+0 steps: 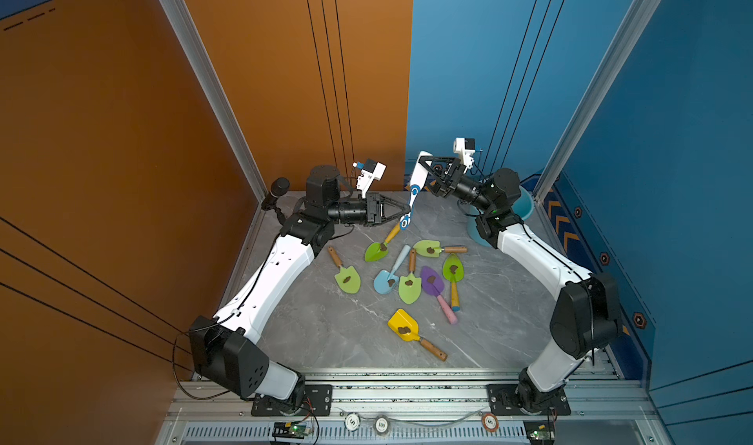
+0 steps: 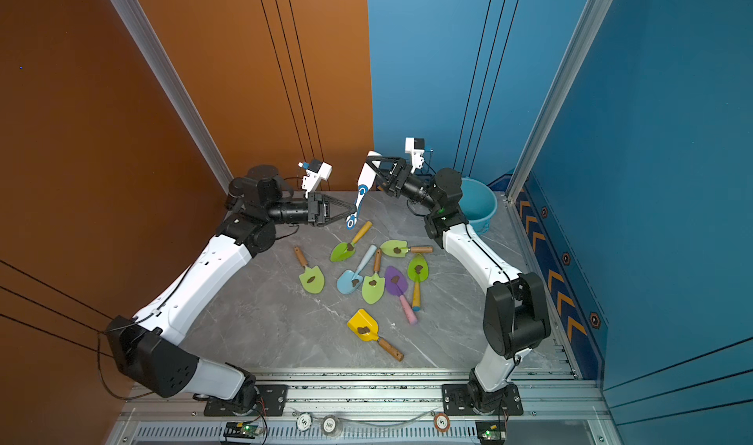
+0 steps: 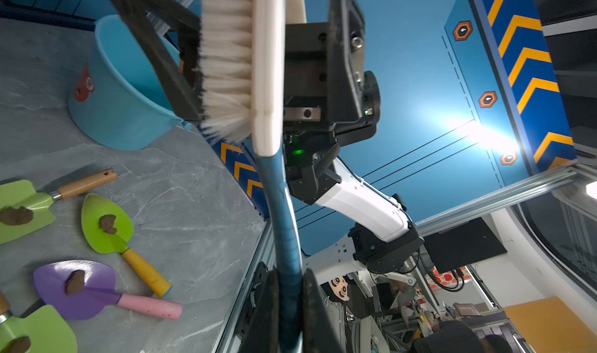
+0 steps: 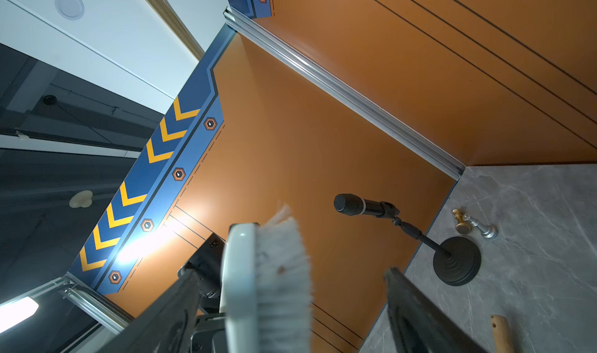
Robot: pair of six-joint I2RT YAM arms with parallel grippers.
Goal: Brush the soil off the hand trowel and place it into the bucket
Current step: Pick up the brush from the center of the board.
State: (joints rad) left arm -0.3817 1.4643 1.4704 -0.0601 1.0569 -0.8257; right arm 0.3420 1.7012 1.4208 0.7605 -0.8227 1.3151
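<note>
- Brush (image 3: 284, 222) is clamped in left pincer (image 1: 406, 214)
- Right pincer (image 1: 423, 172) is spread wide about its head
- Green trowel (image 1: 428, 248) is laid handle-first toward that arm

The brush (image 1: 417, 175) is white and blue, the bucket (image 2: 481, 207) light blue.

Light: bright, even | Glare: blue wall (image 3: 484, 138), orange wall (image 4: 142, 246) | Blur: brush (image 4: 281, 270) | Edges: bowed
</note>
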